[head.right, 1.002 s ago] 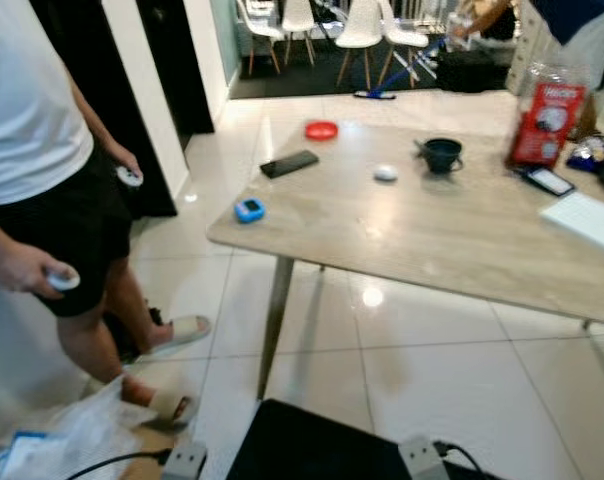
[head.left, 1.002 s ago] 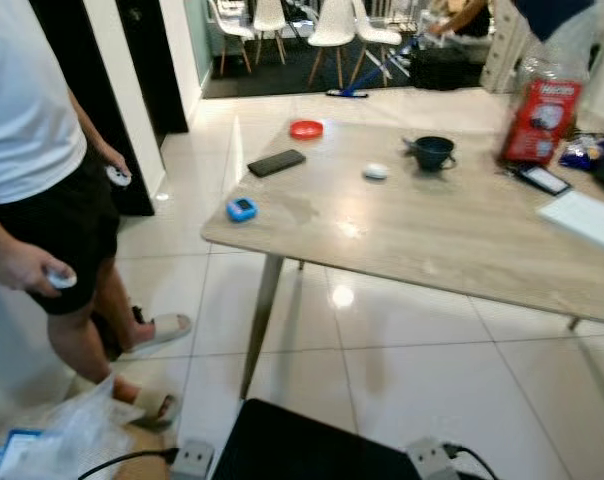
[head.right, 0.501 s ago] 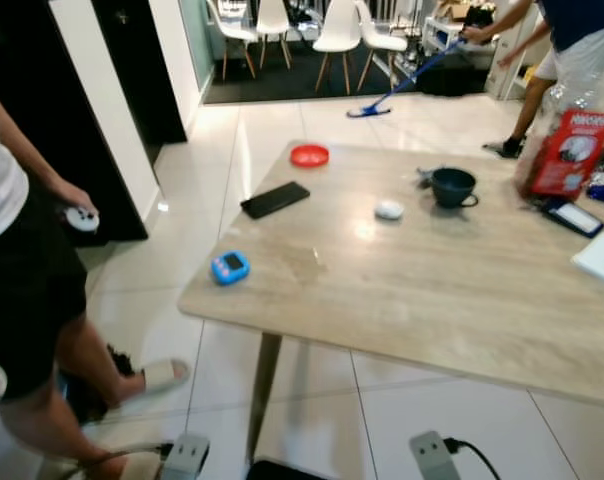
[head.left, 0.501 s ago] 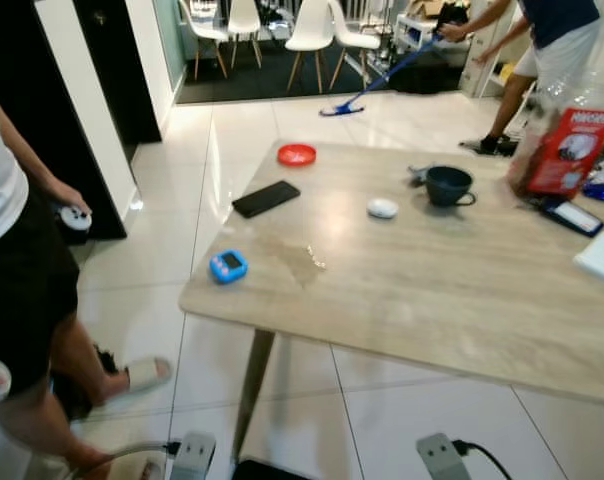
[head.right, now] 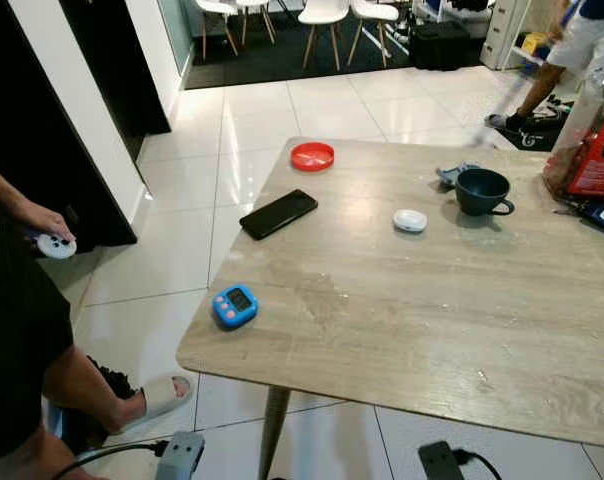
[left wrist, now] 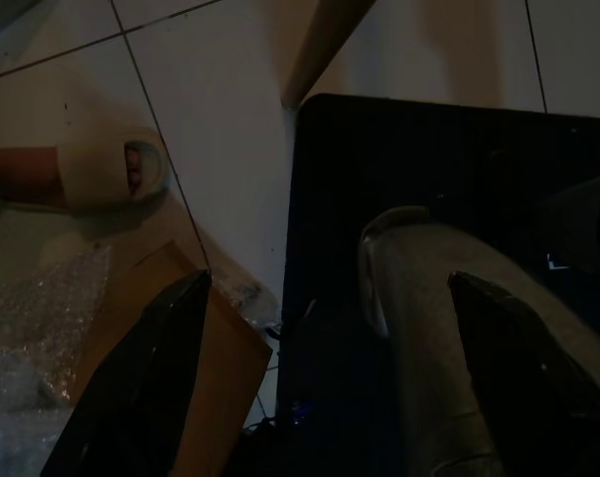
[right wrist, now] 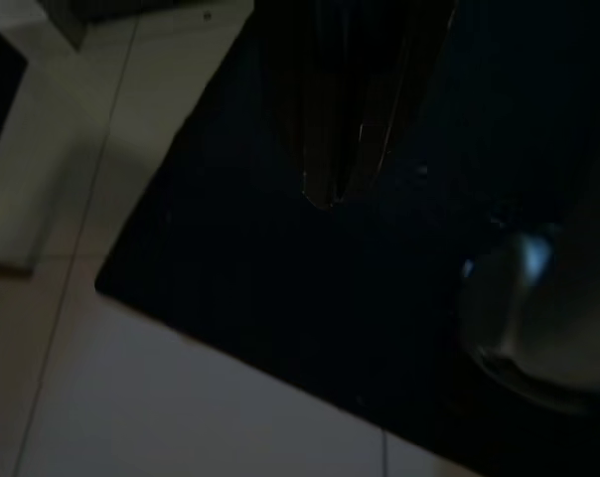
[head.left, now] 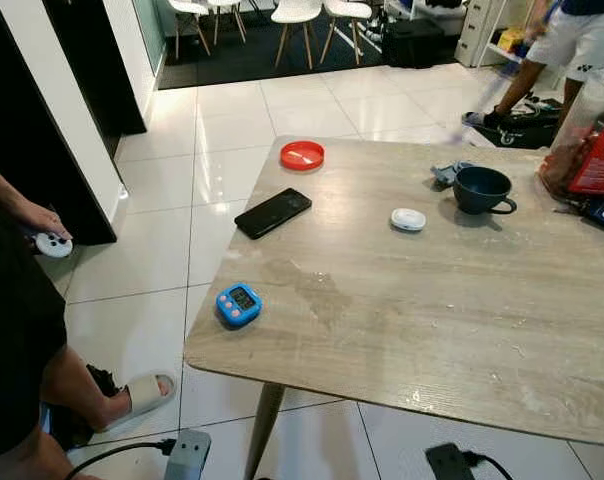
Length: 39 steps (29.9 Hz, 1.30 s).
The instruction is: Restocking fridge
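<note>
A light wooden table (head.left: 432, 320) stands in front of me. On it lie a red lid (head.left: 302, 155), a black phone (head.left: 273, 212), a blue timer (head.left: 239, 304), a small white case (head.left: 408, 219), a dark mug (head.left: 482, 189) and, at the right edge, a red packet (head.left: 600, 155). My left gripper (left wrist: 330, 397) hangs low over a black mat (left wrist: 429, 159) on the floor, open, holding nothing. My right gripper (right wrist: 345, 109) hangs idle in the dark above the same mat.
A person stands close at the left, holding a white controller (head.left: 52, 243), with a sandalled foot (head.left: 147, 392) by the table leg. Another person (head.left: 572, 40) stands far back right. White chairs (head.left: 302, 10) are beyond. Cardboard and a plastic bag (left wrist: 42, 328) lie on the floor.
The camera has shifted towards the table, which now looks larger and more from above. The person at the left has slid to the frame edge. The arms still hang low.
</note>
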Available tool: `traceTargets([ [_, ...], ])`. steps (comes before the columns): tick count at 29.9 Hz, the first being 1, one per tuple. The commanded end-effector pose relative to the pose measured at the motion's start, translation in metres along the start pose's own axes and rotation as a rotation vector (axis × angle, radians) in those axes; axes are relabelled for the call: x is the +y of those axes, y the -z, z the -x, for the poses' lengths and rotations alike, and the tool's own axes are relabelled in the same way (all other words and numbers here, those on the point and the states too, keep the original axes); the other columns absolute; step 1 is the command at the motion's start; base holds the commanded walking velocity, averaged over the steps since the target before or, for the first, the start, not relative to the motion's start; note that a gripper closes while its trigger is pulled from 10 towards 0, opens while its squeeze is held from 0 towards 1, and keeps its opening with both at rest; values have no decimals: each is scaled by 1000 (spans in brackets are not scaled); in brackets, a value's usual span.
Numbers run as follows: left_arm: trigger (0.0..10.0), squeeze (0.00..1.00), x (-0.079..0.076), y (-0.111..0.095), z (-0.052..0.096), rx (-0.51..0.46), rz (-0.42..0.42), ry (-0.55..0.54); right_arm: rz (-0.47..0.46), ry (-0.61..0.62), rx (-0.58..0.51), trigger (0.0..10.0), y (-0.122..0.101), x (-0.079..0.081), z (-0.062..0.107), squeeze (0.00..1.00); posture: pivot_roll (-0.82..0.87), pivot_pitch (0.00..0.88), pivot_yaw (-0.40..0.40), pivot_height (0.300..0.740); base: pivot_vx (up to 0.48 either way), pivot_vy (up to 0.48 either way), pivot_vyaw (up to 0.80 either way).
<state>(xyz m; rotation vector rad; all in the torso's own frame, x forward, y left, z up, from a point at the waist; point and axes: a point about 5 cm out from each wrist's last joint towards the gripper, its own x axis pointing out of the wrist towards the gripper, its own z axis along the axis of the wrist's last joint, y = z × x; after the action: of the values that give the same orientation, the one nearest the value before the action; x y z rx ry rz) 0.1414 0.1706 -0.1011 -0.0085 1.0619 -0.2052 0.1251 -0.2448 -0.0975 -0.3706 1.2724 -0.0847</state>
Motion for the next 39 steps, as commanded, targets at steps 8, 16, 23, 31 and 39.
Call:
traceTargets([
  [8,10000,0,-2,9,1,31,3,12,-245,130,87,10000,25,-31,2,0,-9,0,64,740,0,0,0],
  [16,10000,0,-3,11,2,36,0,24,-487,469,276,10000,87,-96,21,0,-26,0,75,740,0,0,0],
  [23,10000,0,-3,11,2,41,-13,37,-774,810,228,10000,110,-167,51,0,-51,0,91,740,0,0,0],
  [31,10000,0,-1,9,2,40,-31,47,-976,1046,-111,10000,68,-238,82,0,-61,0,102,740,0,0,0],
  [39,10000,0,3,6,2,31,-33,46,-937,1287,-566,10000,-23,-313,150,0,-40,0,101,740,0,0,0],
])
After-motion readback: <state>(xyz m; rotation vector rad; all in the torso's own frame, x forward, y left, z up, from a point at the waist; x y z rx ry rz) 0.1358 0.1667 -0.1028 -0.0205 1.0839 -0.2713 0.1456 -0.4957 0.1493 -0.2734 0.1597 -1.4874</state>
